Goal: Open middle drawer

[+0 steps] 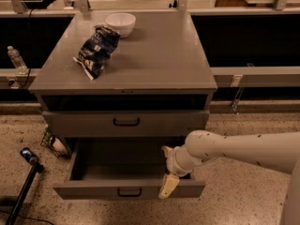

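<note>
The middle drawer (93,190) is pulled out, and its deep grey tray (122,165) is empty. Its small dark handle (129,191) sits at the centre of the low front panel. My gripper (167,168) is at the right part of the drawer's front edge. One cream finger (168,185) hangs over the outside of the front panel, and the other (167,150) is inside the tray. The fingers stand apart. The taller-fronted drawer (84,123) above is closed. Any drawer below is hidden.
A white bowl (120,23) and a dark snack bag (96,50) lie on the cabinet top (159,55). A water bottle (16,59) stands at the left. A dark pole with a blue end (26,179) leans on the speckled floor at the lower left.
</note>
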### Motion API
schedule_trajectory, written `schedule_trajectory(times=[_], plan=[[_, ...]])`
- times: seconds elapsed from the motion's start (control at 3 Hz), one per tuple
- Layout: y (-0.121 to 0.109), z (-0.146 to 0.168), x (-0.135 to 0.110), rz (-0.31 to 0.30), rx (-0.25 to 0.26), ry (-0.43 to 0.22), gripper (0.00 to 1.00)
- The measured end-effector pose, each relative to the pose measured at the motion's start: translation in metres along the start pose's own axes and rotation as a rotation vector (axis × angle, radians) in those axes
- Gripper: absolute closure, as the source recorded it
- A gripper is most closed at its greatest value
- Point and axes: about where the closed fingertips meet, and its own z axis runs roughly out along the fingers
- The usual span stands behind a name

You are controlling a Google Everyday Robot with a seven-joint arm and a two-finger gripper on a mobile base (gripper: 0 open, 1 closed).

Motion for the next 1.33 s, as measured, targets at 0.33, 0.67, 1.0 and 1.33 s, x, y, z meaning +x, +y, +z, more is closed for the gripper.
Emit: schedule_trajectory(times=[0.33, 0.67, 1.0, 1.33], plan=[[0.001, -0.021, -0.005, -0.029, 0.013, -0.017, 0.17], [0.003, -0.031, -0.003, -0.050, 0.019, -0.017, 0.41], [-0.010, -0.027, -0.004, -0.086, 0.029, -0.020, 0.64], [-0.031, -0.007, -0.004, -0.113, 0.046, -0.031, 0.87]])
